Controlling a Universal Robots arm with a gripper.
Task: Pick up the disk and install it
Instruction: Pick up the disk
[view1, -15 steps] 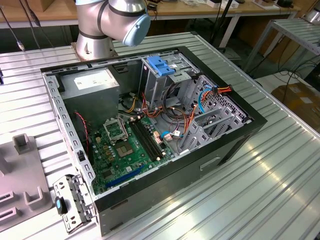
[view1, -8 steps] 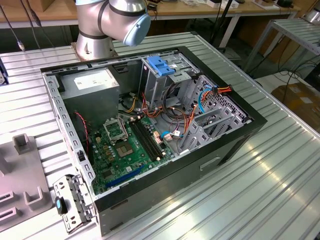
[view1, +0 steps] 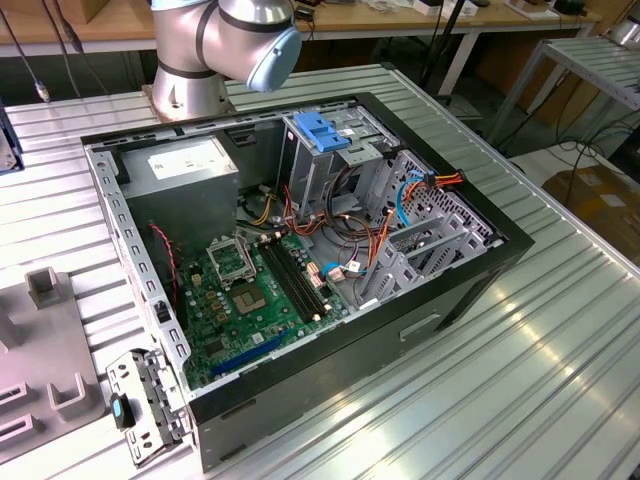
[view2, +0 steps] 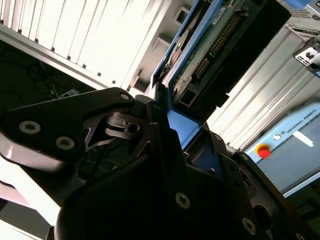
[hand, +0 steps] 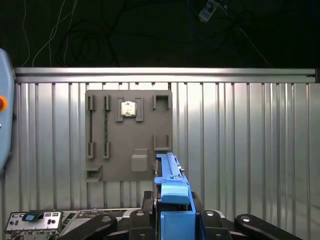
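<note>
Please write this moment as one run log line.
tool: shut on disk; disk: held off table; install: not yet done; computer case: open

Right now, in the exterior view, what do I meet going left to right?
Grey fixture plate → power supply → blue latch → orange cables.

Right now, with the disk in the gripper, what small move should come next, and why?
Probably carry it toward the computer case. The gripper is shut on the disk, held on edge over the ribbed table and facing the grey fixture plate, not the drive cage.
</note>
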